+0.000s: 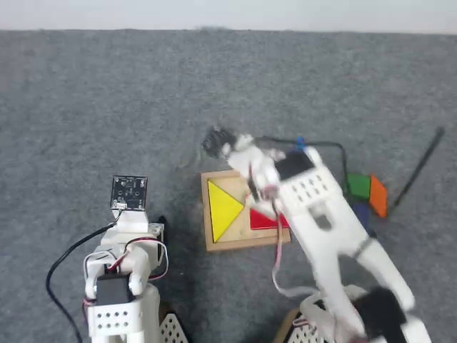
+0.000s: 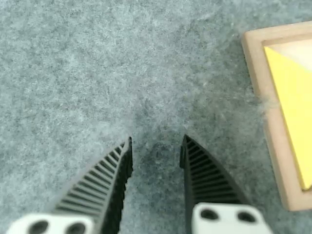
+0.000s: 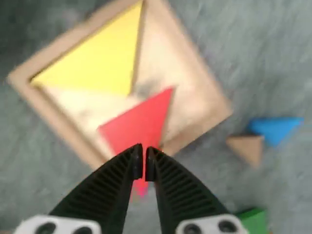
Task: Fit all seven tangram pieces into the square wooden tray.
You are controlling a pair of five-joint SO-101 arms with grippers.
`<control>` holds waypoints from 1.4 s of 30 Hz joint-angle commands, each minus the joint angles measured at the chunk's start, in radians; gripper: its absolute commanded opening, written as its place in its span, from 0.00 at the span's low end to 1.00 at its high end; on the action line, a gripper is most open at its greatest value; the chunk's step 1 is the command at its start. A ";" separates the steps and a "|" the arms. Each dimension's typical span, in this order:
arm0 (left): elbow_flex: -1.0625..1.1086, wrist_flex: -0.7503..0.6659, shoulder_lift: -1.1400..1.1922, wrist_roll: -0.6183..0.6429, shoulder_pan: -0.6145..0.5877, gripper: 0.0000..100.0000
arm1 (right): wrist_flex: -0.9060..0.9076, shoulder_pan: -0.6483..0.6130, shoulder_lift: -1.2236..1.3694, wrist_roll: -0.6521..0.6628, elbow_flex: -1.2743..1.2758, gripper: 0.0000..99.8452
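Though only just begun, looks 1 of 7 done: big yellow wooden triangle (image 1: pixel 223 207) flat in square wooden tray (image 1: pixel 205 214). Red wooden triangle (image 3: pixel 141 124) mostly in, w/ 1 corner sticking out over tray; right gripper (image 3: pixel 141 148) pinched nearly shut just above it. Left to fit, prob.: blue triangle (image 3: pixel 275 129), tan triangle (image 3: pixel 247 146), green block (image 1: pixel 358 186), orange block (image 1: pixel 378 196). Left gripper (image 2: pixel 157 139) partly open, empty, over grey carpet (image 2: pixel 97 73) beside tray.

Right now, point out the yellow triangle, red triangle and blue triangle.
yellow triangle (image 1: pixel 222 209), high view, centre of face
red triangle (image 3: pixel 141 124), right wrist view, centre of face
blue triangle (image 3: pixel 274 129), right wrist view, centre of face
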 commanded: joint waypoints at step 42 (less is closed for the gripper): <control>-0.012 0.006 -0.011 -0.009 0.006 0.15 | -0.225 0.229 0.555 -0.021 -0.281 0.01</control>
